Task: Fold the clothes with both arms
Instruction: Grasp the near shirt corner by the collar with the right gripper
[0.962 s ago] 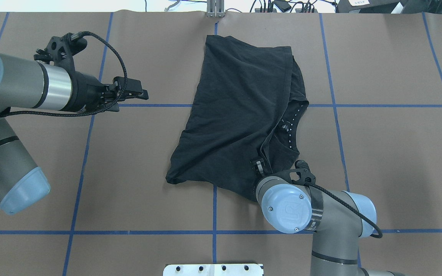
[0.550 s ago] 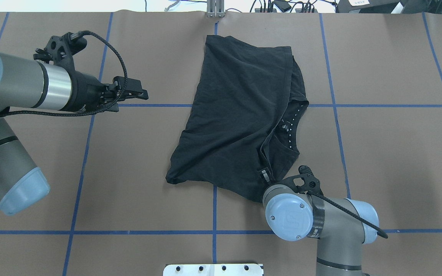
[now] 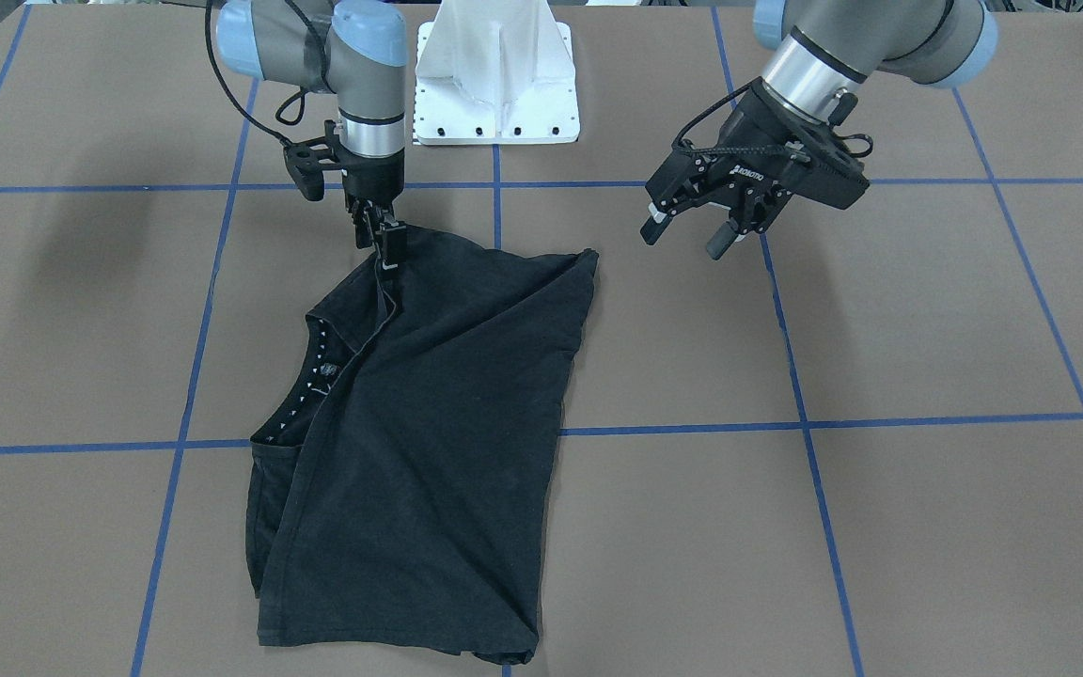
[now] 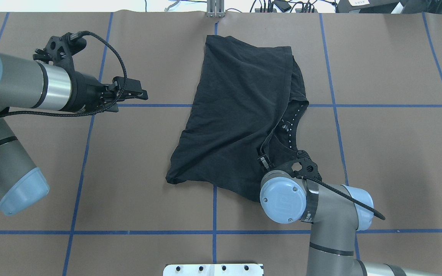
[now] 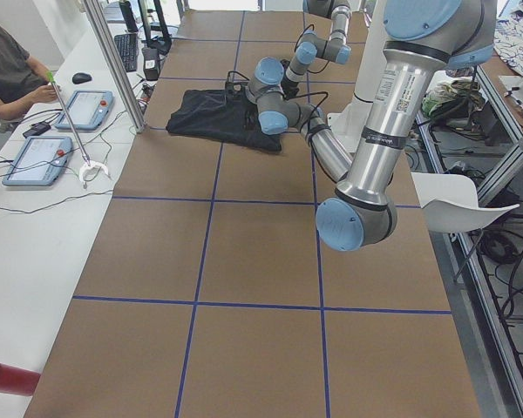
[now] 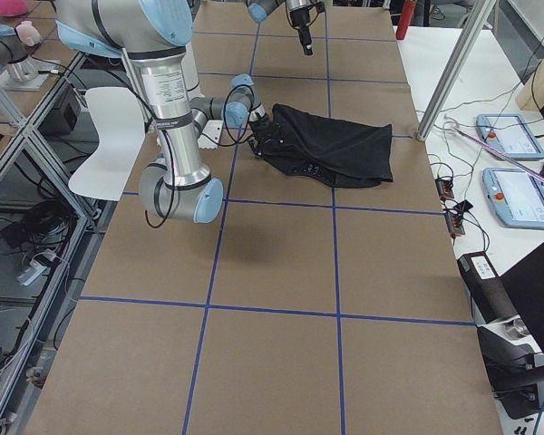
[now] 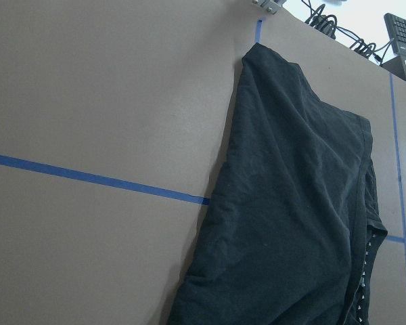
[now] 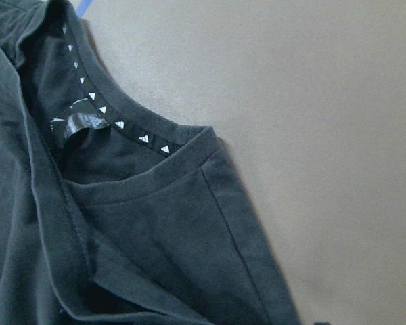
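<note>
The black T-shirt [image 4: 240, 115] lies folded in the middle of the worktop [image 4: 390, 153] (collar tape showing). The right pincer [image 3: 388, 252] is clenched on its edge nearest the robot. The left pincer [image 3: 685, 237], its 2 fingers spread, hovers well apart.

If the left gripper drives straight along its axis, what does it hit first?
Probably bare table, just before the shirt; the left gripper points that way, tilted down. Height is unclear, so possibly the shirt edge first.

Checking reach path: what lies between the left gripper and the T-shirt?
Overhead view: only bare table and a blue tape line separate the left gripper from the T-shirt.
</note>
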`<state>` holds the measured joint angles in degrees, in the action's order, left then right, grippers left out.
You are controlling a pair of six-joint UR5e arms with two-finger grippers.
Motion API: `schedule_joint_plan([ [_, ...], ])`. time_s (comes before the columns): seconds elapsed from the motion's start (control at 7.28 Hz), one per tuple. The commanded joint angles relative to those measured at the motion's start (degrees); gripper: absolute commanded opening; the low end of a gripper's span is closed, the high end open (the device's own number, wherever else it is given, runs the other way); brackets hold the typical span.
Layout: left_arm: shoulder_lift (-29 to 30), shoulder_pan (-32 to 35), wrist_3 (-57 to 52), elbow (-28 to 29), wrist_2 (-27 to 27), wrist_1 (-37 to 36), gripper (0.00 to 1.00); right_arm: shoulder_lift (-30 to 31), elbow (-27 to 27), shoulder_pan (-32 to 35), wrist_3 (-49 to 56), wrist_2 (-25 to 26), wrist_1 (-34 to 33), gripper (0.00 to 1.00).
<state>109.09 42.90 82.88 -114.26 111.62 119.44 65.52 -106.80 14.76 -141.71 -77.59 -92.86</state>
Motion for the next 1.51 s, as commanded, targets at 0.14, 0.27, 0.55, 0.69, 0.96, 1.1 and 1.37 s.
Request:
schedule_joint_plan([
  [0.14,-0.1,0.0,0.0,0.0,0.0,0.0,0.99,-0.9,0.9,-1.0,0.1,0.1,-0.7,0.85],
  [0.27,-0.1,0.0,0.0,0.2,0.0,0.0,0.99,-0.7,1.3,-1.4,0.1,0.1,-0.7,0.83],
  [0.55,0.0,0.1,0.1,0.0,0.1,0.0,0.99,-0.2,1.4,-1.8,0.1,0.2,-0.7,0.73],
  [0.69,0.0,0.2,0.1,-0.2,0.1,0.0,0.99,-0.6,1.3,-1.8,0.1,0.2,-0.7,0.6],
  [0.96,-0.2,0.2,0.1,-0.4,0.1,0.1,0.99,0.0,1.4,-1.6,0.5,0.2,0.0,0.0],
  [1.1,-0.6,0.3,0.1,-0.9,0.1,0.1,0.99,-0.3,1.3,-1.7,0.5,0.3,0.0,0.0],
  [1.37,-0.8,0.3,0.1,-1.1,0.1,0.1,0.99,-0.7,1.2,-1.1,0.6,0.2,0.0,0.0],
])
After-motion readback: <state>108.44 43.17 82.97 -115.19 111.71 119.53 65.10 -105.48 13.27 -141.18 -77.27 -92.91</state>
